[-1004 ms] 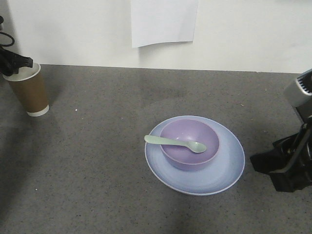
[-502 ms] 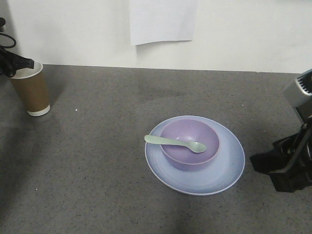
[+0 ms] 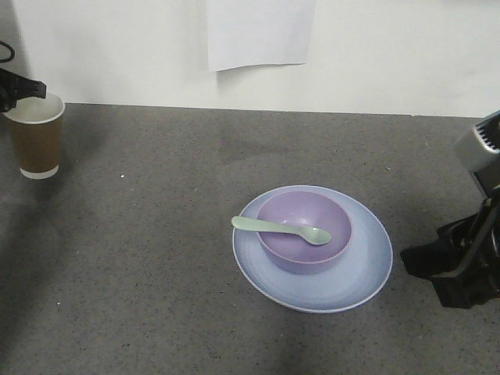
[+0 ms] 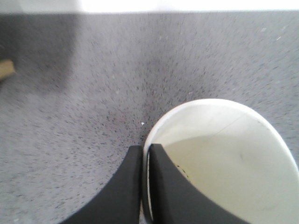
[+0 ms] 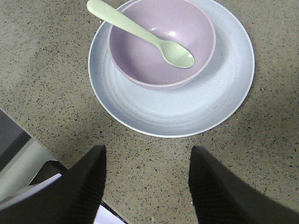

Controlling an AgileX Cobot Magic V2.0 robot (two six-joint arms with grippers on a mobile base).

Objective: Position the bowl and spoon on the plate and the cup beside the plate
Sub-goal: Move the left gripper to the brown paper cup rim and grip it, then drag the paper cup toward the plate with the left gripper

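Readable text: none is seen.
Paper sheet [image 3: 262, 33] at 12 o'clock: blank, no print made out.

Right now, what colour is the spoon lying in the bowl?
Pale mint green. The spoon shows best in the right wrist view, resting across the lavender bowl.

The left gripper [image 3: 23, 87], pinched on the rim of the cup [image 3: 36, 139], has carried it further toward the left edge of the frame and slightly up.
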